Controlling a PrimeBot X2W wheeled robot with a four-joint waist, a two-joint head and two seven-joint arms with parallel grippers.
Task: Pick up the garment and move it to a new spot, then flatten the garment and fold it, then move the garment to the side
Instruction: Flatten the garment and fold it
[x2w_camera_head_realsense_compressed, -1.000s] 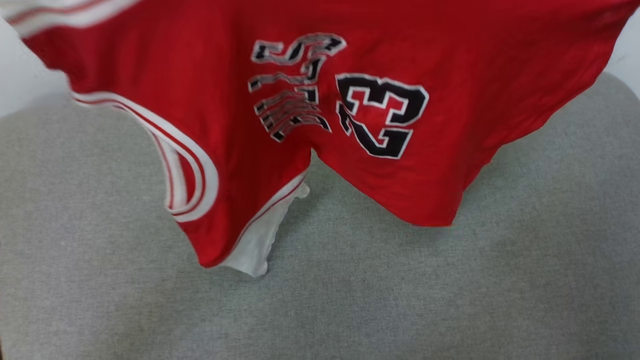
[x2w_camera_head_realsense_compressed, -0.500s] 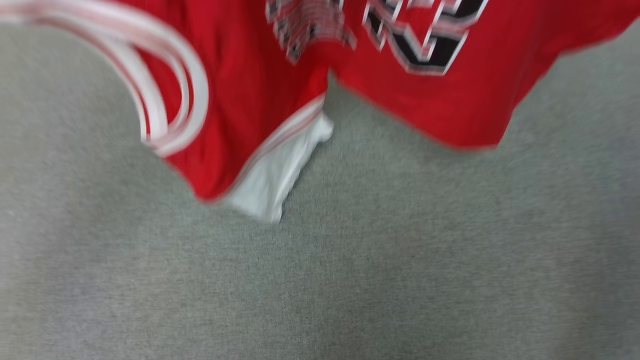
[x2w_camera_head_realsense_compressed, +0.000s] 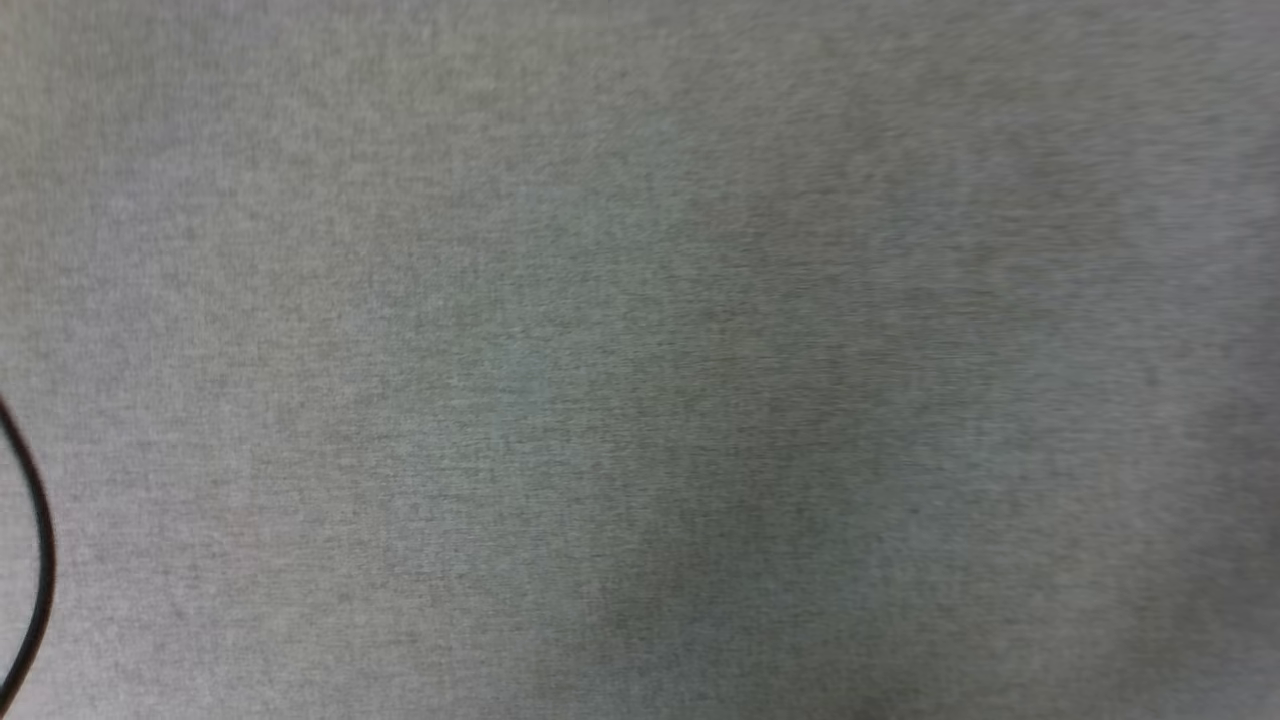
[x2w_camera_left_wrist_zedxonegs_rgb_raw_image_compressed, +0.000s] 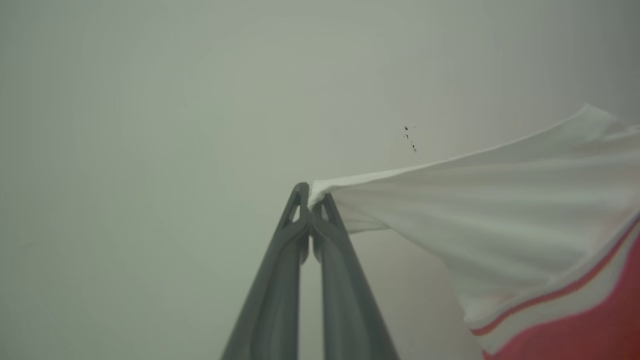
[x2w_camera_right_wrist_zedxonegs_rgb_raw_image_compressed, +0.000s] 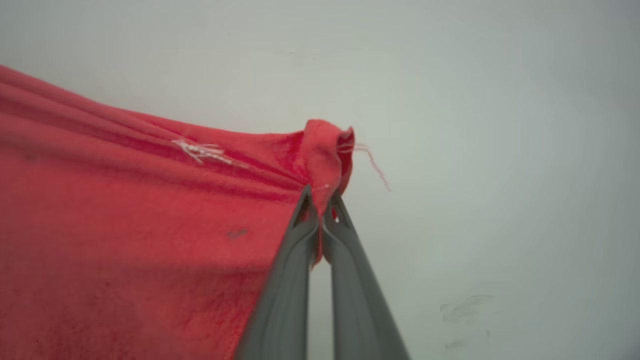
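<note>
Head camera has swung since a second ago: where the jersey hung, it's now the grey woven cloth surface (x2w_camera_head_realsense_compressed: 700, 350) and a thin black cable (x2w_camera_head_realsense_compressed: 40, 560) curving at the left edge. The shiny red basketball jersey (x2w_camera_right_wrist_zedxonegs_rgb_raw_image_compressed: 150, 225) is held aloft against a pale background, pulled into taut pleats. The left gripper (x2w_camera_left_wrist_zedxonegs_rgb_raw_image_compressed: 311, 197), fingers pressed together, pinches the white sleeve (x2w_camera_left_wrist_zedxonegs_rgb_raw_image_compressed: 475, 215) by its edge, with the striped trim (x2w_camera_left_wrist_zedxonegs_rgb_raw_image_compressed: 550, 300) below it. The right gripper (x2w_camera_right_wrist_zedxonegs_rgb_raw_image_compressed: 320, 197) pinches a bunched red corner (loose thread dangling there).
</note>
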